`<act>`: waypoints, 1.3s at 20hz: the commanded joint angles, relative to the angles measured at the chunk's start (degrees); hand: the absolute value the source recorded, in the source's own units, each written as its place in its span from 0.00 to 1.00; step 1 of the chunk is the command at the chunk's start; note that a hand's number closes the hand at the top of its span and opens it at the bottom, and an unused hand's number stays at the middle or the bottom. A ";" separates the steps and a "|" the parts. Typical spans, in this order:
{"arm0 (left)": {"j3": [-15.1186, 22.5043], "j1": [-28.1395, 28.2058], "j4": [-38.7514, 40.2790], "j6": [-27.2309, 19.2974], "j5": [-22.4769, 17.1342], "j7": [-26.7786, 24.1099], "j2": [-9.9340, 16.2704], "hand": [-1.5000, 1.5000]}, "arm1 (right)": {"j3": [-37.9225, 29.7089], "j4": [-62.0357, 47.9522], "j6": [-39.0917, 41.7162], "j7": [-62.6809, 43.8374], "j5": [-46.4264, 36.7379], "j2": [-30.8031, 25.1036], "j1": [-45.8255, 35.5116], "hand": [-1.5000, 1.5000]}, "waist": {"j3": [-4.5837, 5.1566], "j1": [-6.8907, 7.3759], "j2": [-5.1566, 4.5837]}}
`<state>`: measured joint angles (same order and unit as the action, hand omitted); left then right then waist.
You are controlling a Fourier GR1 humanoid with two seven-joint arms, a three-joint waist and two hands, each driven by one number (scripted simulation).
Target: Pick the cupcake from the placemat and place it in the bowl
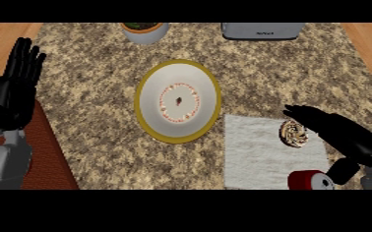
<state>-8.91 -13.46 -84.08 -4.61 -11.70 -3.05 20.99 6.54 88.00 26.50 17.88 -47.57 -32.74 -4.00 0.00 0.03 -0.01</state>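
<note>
Granite counter (94, 123), cupcake (294, 132) at placemat (262, 152) edge, right hand (330, 128) touching

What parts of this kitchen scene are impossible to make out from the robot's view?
- Head view: the right robot hand reaches over the cupcake, covering its far side; contact cannot be told.
- The grey appliance and plant pot are cut off by the top edge.
- The red object is cut by the bottom edge; what it is stays unclear.
</note>
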 commanded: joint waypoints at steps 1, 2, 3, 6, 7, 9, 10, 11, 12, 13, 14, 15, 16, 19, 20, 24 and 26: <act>0.14 -0.02 -4.07 -1.03 1.10 3.56 -1.17 0.50 | 0.44 -5.50 -2.16 1.04 -4.07 2.99 -2.01 0.00 | -0.01 0.12 0.02; -0.57 1.64 -1.16 0.97 1.62 0.12 -1.48 0.50 | -0.45 1.58 0.92 -1.18 -3.26 3.01 1.40 0.00 | 0.01 -0.11 0.05; -0.84 -1.40 -2.00 0.56 0.84 3.54 -0.77 0.50 | 0.36 -6.06 -2.15 2.65 -5.27 3.07 -1.57 0.00 | -0.01 0.03 0.00; -1.99 -0.36 -2.31 1.61 0.76 3.00 -1.11 0.50 | 0.03 -6.92 -1.08 0.43 -6.29 6.08 -3.56 0.00 | 0.00 0.08 0.01; -0.74 -3.85 1.02 -1.24 3.23 2.07 -2.63 0.50 | 1.21 -4.03 -1.87 -0.33 -7.32 6.44 -0.63 0.00 | 0.00 -0.17 0.00; -1.80 -1.58 3.09 2.39 1.99 -1.17 -2.12 0.50 | 1.69 -8.85 -2.03 -0.87 -8.95 7.93 -4.09 0.00 | 0.00 0.03 -0.04; -0.12 -0.25 -2.03 -0.77 3.60 1.37 -3.87 0.50 | -0.71 -11.57 -2.68 3.85 -8.59 4.08 -4.36 0.00 | -0.01 0.12 0.00; -2.76 -2.73 1.77 2.23 1.75 1.61 -0.97 0.50 | -0.16 -12.25 -5.18 3.76 -9.72 5.36 -1.93 0.00 | -0.01 -0.04 -0.02; -1.24 1.14 -3.63 1.11 2.80 2.03 -2.82 0.50 | -1.92 -3.87 0.70 -0.78 -7.37 5.32 0.08 0.00 | 0.01 -0.10 0.08; -3.88 0.86 -3.78 3.18 0.66 3.19 -0.73 0.50 | -0.83 -9.11 -2.89 0.72 -9.72 6.89 -1.58 0.00 | 0.00 0.07 0.04; -1.20 0.75 -5.35 0.64 3.12 3.82 -3.02 0.50 | -1.62 -15.30 -4.75 2.33 -10.50 7.01 -5.14 0.00 | -0.02 0.20 0.00; -2.01 0.48 -4.43 0.84 3.01 3.67 -3.06 0.50 | -3.08 -13.70 -2.87 2.66 -9.52 6.20 -4.23 0.00 | -0.01 0.06 0.02; -3.54 -1.95 -0.04 3.38 1.49 1.92 -1.61 0.50 | -1.62 -14.75 -1.57 -1.11 -10.60 9.05 -7.55 0.00 | 0.00 0.07 -0.03; -2.31 2.42 -7.16 1.94 3.15 4.94 -3.14 0.50 | -1.50 -16.36 -4.64 1.21 -13.07 8.81 -6.15 0.00 | -0.01 0.17 0.02; -3.03 -1.35 1.37 2.38 3.37 0.49 -3.64 0.50 | -1.89 -19.13 -7.47 4.60 -13.44 7.82 -5.95 0.00 | 0.00 -0.01 -0.05; -2.81 -0.71 -0.46 2.63 3.61 0.66 -3.63 0.50 | -4.04 -23.36 -14.29 11.39 -11.97 8.04 -7.74 1.00 | -0.02 0.09 -0.08; -1.48 0.30 -3.74 1.23 4.51 2.33 -5.07 0.50 | -5.34 -26.84 -13.32 10.55 -12.20 8.53 -13.05 1.00 | -0.03 0.38 -0.06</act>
<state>-11.50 -13.65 -86.19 -2.37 -8.19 -1.19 17.50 3.35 67.50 16.04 26.00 -59.75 -24.75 -11.74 0.18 0.10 0.05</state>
